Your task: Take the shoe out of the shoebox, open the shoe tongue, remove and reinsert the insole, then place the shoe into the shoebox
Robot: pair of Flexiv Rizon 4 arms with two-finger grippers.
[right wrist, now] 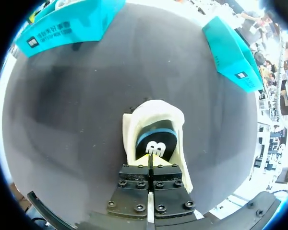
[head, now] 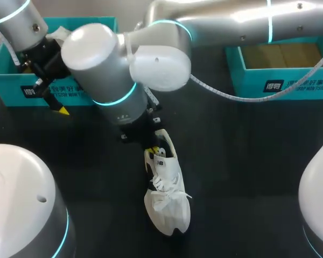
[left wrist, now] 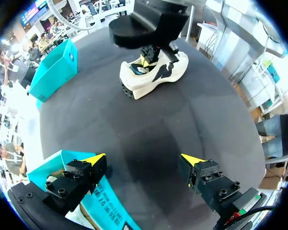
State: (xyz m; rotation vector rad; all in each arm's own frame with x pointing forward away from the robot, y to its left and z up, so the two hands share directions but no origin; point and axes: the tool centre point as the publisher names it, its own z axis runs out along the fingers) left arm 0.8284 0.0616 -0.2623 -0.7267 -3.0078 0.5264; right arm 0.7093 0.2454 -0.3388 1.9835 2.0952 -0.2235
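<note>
**Squarely in the shoe (head: pixel 167 199): right gripper (head: pixel 157 149) clamped shut**

Stands with the shoe upright on its sole near the middle of the black table (head: pixel 231 161), toe toward the robot and heel toward the far edge. Shows white uppers and loose laces across the front.

Comes in from the right side and past the middle with the right arm. Hangs the right gripper straight over the heel opening, yellow tips down inside the collar. Shows both fingers pressed flat together in the right wrist view, right at the near edge of the dark insole (right wrist: pixel 156 143). Cannot tell whether that edge is pinched between them.

Keeps the shoe well apart from the left teal box (head: pixel 8 80) and the right teal box (head: pixel 280 86), both along the far side.

Holds the left gripper (left wrist: pixel 144 158) spread wide with nothing between its fingers. Sits just in front of the left teal box, one finger over its corner, with the shoe well ahead.
</note>
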